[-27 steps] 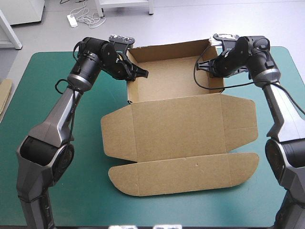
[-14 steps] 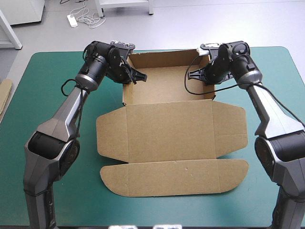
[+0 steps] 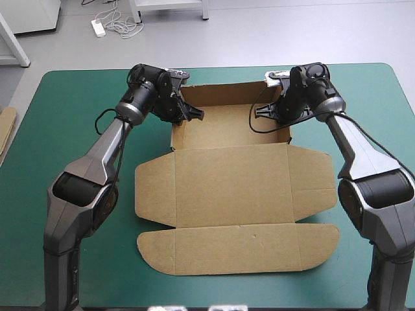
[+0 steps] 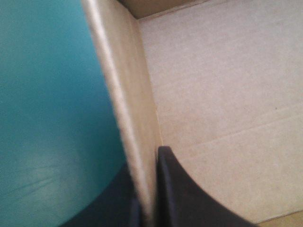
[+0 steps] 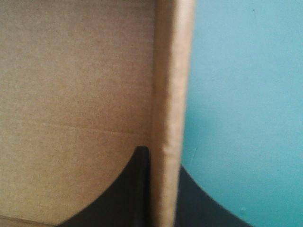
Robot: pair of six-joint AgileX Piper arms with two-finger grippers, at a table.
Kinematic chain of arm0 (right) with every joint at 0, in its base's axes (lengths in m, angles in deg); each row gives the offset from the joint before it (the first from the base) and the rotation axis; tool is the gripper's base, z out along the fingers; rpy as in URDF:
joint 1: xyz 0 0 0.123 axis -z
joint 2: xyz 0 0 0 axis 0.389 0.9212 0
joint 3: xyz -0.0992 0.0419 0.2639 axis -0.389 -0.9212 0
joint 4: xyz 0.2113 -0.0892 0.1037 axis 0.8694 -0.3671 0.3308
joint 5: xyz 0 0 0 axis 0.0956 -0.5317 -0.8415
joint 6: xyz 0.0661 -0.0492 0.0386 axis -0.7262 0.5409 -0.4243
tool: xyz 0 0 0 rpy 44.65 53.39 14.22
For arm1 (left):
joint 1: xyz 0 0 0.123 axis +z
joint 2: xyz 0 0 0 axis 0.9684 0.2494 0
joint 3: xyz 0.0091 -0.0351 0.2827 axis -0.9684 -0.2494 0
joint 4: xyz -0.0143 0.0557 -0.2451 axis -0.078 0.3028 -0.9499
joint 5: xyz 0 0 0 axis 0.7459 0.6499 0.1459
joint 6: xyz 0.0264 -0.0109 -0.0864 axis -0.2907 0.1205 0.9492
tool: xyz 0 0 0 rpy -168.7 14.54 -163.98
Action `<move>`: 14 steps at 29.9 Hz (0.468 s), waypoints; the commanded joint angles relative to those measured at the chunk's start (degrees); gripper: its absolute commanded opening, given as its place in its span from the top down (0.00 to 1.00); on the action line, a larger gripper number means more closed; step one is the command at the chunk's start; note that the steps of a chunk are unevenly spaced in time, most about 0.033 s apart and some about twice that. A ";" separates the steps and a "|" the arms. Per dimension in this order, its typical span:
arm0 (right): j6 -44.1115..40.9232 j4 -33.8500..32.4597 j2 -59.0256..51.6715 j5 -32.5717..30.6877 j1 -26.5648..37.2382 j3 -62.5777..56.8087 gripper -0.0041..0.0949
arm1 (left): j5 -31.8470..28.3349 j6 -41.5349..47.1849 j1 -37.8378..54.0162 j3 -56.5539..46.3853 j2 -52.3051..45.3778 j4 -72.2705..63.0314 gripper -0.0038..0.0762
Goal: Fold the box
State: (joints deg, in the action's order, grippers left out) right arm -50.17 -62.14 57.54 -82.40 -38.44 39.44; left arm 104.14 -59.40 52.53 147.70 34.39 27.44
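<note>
The brown box [image 3: 230, 172] lies in the middle of the teal-green table as an open tray at the far side, with its lid and front flap spread flat toward the near edge. My left gripper [image 3: 183, 111] is shut on the box's left wall [image 4: 125, 109], one black finger inside the tray and one outside. Across the tray, my right gripper [image 3: 272, 110] is shut on the box's right wall [image 5: 171, 109] in the same way. In both wrist views the upright wall runs straight out from between the fingers.
A strip of more brown board [image 3: 5, 126] shows at the table's left edge. Bare teal-green cover [image 3: 78, 129] lies to both sides of the box. The lid's rounded flap [image 3: 240, 249] reaches close to the table's near edge.
Both grippers, holding the side walls, have moved down. The whole box first slid left, then came back a little to the right.
</note>
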 commanded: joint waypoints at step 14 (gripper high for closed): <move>3.13 1.65 2.43 0.07 -0.14 1.64 0.96 | 2.37 -2.14 0.69 1.43 2.50 -2.07 0.96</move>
State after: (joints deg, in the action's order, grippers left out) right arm -49.92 -63.09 62.70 -83.41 -38.38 39.44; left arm 103.32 -59.46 53.57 148.38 38.66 24.21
